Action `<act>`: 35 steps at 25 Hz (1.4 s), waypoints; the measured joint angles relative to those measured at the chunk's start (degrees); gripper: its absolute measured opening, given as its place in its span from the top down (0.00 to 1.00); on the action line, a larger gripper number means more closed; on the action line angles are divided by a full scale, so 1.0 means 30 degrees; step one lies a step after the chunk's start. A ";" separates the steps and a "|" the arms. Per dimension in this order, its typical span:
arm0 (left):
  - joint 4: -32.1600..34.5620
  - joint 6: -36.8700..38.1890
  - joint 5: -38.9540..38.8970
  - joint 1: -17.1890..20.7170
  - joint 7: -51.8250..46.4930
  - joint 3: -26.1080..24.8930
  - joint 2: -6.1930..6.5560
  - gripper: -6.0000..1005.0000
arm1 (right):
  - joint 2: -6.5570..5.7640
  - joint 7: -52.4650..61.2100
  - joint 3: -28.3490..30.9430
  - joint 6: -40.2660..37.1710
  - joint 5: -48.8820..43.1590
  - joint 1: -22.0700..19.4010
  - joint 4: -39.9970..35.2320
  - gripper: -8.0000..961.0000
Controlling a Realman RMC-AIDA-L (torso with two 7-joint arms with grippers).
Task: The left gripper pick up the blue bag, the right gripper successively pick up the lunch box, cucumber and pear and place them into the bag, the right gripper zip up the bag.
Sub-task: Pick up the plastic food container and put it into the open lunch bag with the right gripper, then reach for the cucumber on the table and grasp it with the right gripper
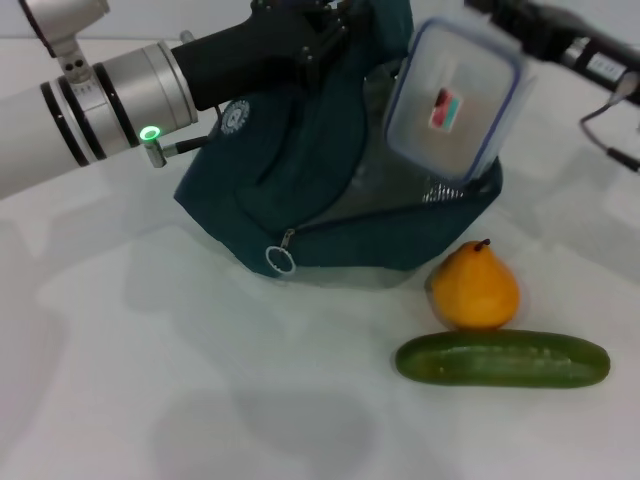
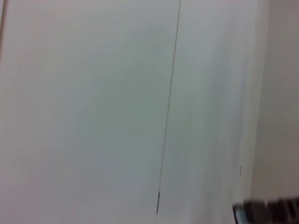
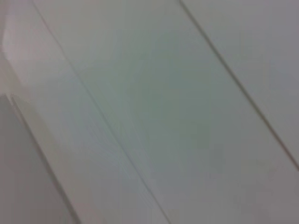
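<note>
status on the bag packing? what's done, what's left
Done: left gripper holds the blue bag open. In hand: right gripper carries the lunch box above the opening, not yet inside. Left: cucumber and pear sit on the table; the bag is unzipped.

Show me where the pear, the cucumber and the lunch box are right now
pear (image 1: 476,290): head view, on its yellow-orange belly.
cucumber (image 1: 502,359): head view, middle of its green skin.
lunch box (image 1: 455,100): head view, centre of its clear lid, above the open bag.
</note>
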 joint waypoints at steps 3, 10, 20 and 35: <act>0.0025 -0.0070 -0.0118 0.0041 0.0005 0.0000 0.0016 0.95 | 0.0043 -0.0052 -0.0965 0.0680 -0.0012 0.0049 0.0002 0.90; 0.0158 -0.0445 -0.0659 0.0152 -0.0005 -0.0001 -0.0030 0.95 | 0.0134 -0.0806 -0.1372 0.0560 0.0041 -0.0027 -0.0035 0.89; 0.0700 -0.0938 -0.0584 -0.0026 -0.0096 0.0000 -0.0036 0.95 | 0.0203 -0.0998 -0.1567 -0.0097 0.0695 0.0835 -0.0102 0.85; 0.0662 -0.1381 -0.0686 0.0143 -0.0165 0.0000 0.0027 0.95 | -0.0808 -0.1826 -0.1459 -0.0714 -0.2618 -0.1491 -0.2254 0.56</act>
